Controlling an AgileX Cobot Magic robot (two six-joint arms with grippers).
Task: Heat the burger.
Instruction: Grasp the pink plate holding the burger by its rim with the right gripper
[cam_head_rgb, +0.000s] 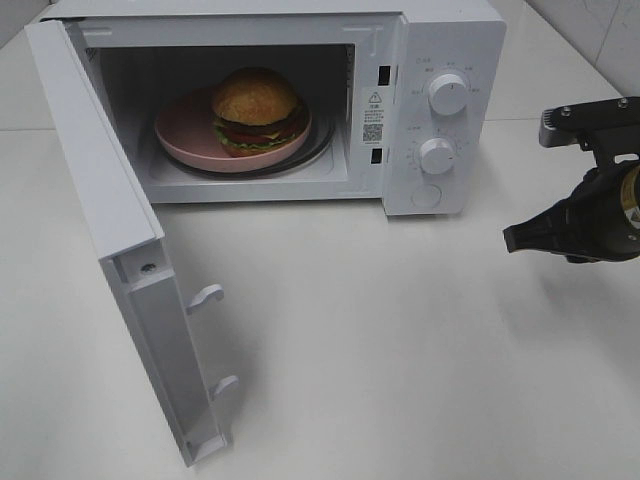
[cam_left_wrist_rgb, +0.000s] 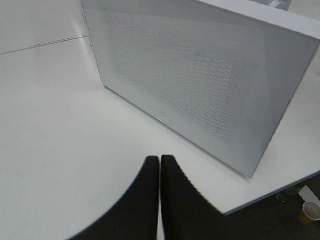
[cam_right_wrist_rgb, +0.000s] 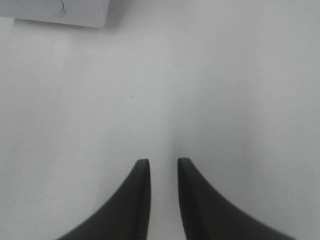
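Note:
The burger (cam_head_rgb: 255, 110), with a golden bun, lettuce and tomato, sits on a pink plate (cam_head_rgb: 185, 135) inside the white microwave (cam_head_rgb: 440, 40). The microwave door (cam_head_rgb: 100, 190) is swung wide open to the left. My right gripper (cam_head_rgb: 512, 240) hovers over the table to the right of the microwave, away from it. In the right wrist view this gripper (cam_right_wrist_rgb: 163, 162) shows a narrow gap between its fingers and holds nothing. My left gripper (cam_left_wrist_rgb: 160, 159) is shut and empty, high over the table, facing the door's meshed outer face (cam_left_wrist_rgb: 190, 75). The exterior view does not show the left arm.
Two round knobs (cam_head_rgb: 448, 93) (cam_head_rgb: 437, 156) sit on the microwave's right-hand panel. Latch hooks (cam_head_rgb: 205, 296) stick out of the open door's edge. The white table (cam_head_rgb: 400, 350) spreads in front. Its edge (cam_left_wrist_rgb: 280, 187) lies behind the door, with a cup (cam_left_wrist_rgb: 311, 211) on the floor beyond.

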